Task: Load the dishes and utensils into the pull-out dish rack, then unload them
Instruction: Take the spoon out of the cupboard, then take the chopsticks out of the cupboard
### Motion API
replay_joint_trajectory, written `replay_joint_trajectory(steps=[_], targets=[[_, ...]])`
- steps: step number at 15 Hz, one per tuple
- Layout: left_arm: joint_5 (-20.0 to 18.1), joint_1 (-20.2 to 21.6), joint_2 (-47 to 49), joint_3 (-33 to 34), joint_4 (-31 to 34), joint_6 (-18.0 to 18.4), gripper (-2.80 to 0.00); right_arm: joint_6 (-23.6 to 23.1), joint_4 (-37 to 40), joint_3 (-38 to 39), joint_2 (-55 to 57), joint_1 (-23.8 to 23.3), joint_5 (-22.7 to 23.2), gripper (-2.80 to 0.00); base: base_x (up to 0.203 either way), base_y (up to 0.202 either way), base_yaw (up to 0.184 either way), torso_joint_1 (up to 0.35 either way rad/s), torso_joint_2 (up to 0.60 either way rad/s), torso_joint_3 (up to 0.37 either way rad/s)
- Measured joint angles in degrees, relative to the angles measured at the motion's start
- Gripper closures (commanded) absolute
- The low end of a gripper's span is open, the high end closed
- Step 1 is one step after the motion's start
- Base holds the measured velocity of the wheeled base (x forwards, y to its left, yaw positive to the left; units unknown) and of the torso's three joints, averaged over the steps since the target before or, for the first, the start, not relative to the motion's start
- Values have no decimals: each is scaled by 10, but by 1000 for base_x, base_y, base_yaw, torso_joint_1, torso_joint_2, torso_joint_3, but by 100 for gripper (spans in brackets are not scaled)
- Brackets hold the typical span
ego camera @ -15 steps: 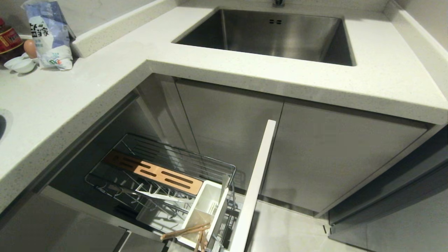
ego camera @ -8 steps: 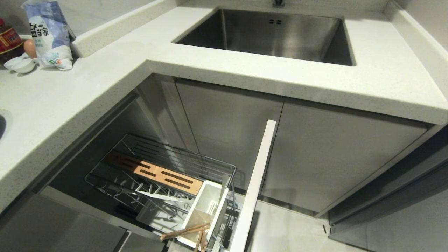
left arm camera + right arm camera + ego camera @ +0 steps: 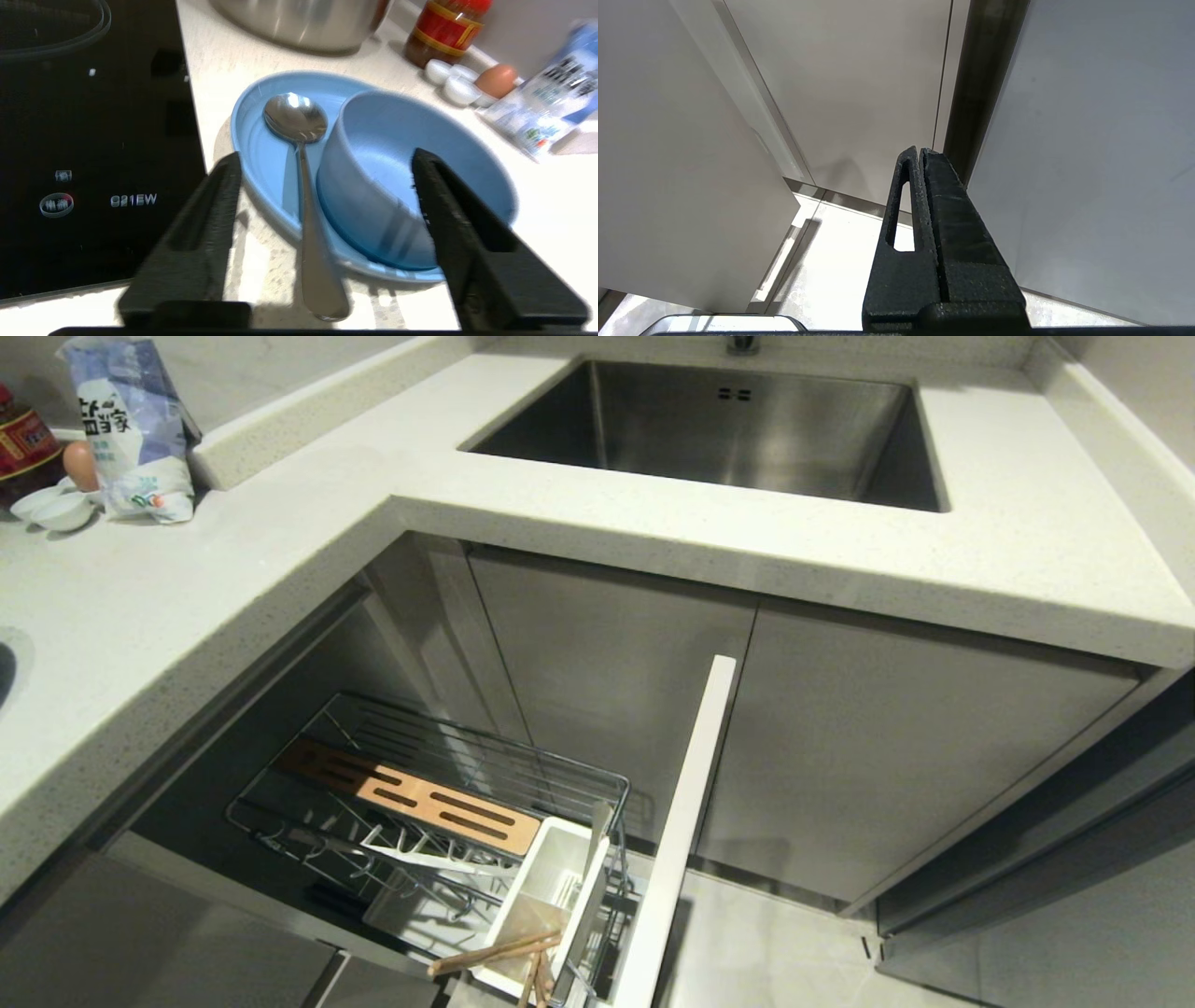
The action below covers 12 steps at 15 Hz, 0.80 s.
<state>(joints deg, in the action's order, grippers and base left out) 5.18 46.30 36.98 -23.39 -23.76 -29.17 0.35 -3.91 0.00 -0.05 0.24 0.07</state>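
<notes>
A pale-blue oval plate (image 3: 261, 140) lies on the counter beside the hob, and a deep pale-blue bowl (image 3: 383, 154) stands on it. The silver spoon (image 3: 303, 154) rests on the plate with its handle over the rim. My left gripper (image 3: 325, 158) hangs open just above them, one finger on either side of the spoon handle and bowl, holding nothing. In the head view the pull-out dish rack (image 3: 429, 784) stands pulled out, with the chopsticks (image 3: 495, 952) in its white caddy (image 3: 551, 877). My right gripper (image 3: 920, 151) is shut and empty, parked low by the cabinet fronts.
A black induction hob (image 3: 93, 140) borders the plate. Behind it stand a steel pot (image 3: 303, 23), a sauce bottle (image 3: 444, 28), white saucers (image 3: 448, 79), an egg (image 3: 497, 79) and a bag (image 3: 551, 107). The steel sink (image 3: 747, 429) is set in the counter above the rack's white panel front (image 3: 681, 821).
</notes>
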Motion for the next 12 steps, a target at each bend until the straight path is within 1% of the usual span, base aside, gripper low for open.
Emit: replay_joint_trajectory(steps=[3, 4, 6, 8, 10, 12], targets=[[1, -2, -26, -22, 0, 10, -280, 0, 0, 0, 0, 0, 0, 0, 0, 0, 0, 0, 0, 0], [1, -5, -36, -39, 0, 17, 0, 0, 0, 0, 0, 0, 0, 0, 0, 0, 0, 0, 0, 0], [1, -22, -49, -84, 0, 35, 0, 0, 0, 0, 0, 0, 0, 0, 0, 0, 0, 0, 0, 0], [1, -48, -54, -143, 7, 41, 0, 0, 0, 0, 0, 0, 0, 0, 0, 0, 0, 0, 0, 0], [-2, -82, -52, -220, 21, 55, 0, 0, 0, 0, 0, 0, 0, 0, 0, 0, 0, 0, 0, 0], [-18, -121, -32, -324, 51, 66, 0, 0, 0, 0, 0, 0, 0, 0, 0, 0, 0, 0, 0, 0]])
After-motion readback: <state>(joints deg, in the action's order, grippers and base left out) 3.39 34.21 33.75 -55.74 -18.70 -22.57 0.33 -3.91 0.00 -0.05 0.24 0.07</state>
